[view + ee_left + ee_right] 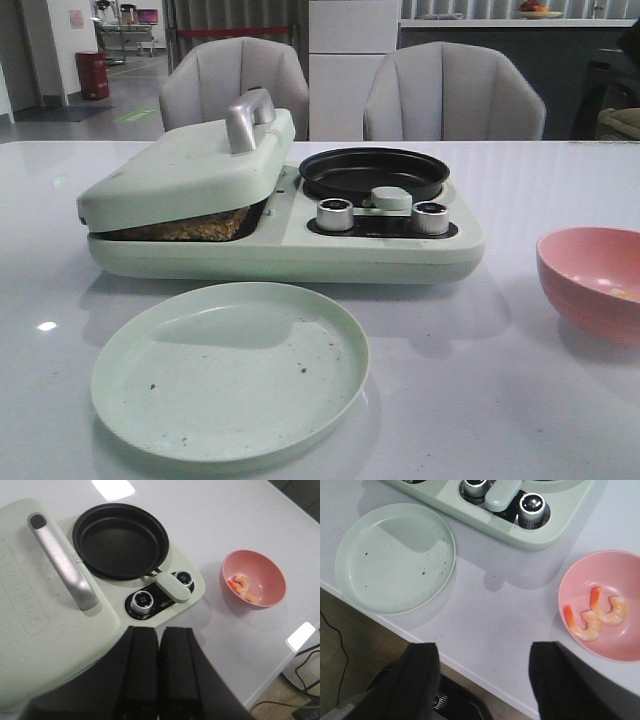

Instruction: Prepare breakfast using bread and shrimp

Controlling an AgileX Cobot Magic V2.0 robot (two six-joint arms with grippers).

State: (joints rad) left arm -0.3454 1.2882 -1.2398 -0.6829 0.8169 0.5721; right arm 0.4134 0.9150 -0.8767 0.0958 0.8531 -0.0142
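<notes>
The bread (195, 226) shows only as a brown textured edge in the gap under the half-lowered lid (185, 165) of the pale green breakfast maker. A few curled orange-pink shrimp (596, 616) lie in the pink bowl (572, 582); they also show in the left wrist view (241, 586). My left gripper (159, 636) is nearly shut, above the lid's near edge by the knobs. My right gripper (482, 652) is open and empty over the table's front edge, between the green plate (395, 557) and the bowl. Neither gripper shows in the front view.
The maker's empty black pan (375, 172) sits right of the lid, with two silver knobs (336, 214) below it. A silver handle (62, 562) tops the lid. The empty green plate (230, 368) lies in front of the maker, the pink bowl (595, 280) at the right. Two chairs stand behind.
</notes>
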